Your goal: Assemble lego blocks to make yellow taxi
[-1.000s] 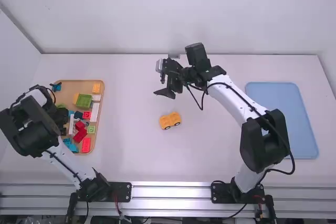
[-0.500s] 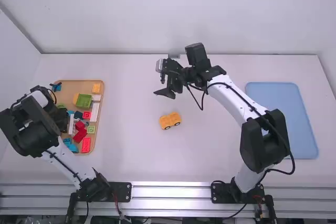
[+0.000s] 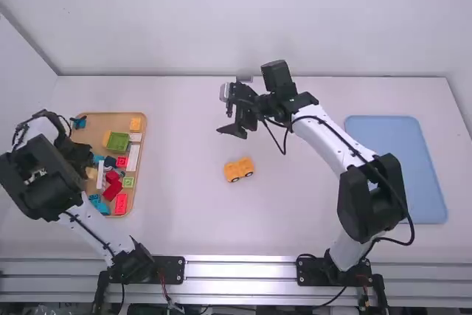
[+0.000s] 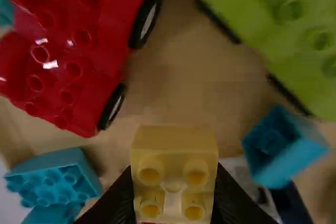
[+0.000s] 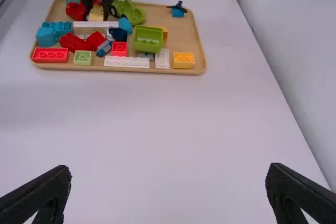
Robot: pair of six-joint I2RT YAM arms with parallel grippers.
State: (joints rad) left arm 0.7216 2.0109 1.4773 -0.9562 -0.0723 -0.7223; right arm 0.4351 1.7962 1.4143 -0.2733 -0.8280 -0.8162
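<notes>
Left wrist view reveals left hand gripping yellow block.

Robotics lab | rail-mounted arms | metal rail | white table | white walls

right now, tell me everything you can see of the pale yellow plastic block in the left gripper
The block is a small, boxy piece of smooth, apparently hard plastic, with plain flat sides and four round studs, two by two, facing the wrist camera. It looks intact. The left gripper pinches it from two opposite sides, over the tan tray. Whether it touches anything beneath, I can't tell.
</notes>
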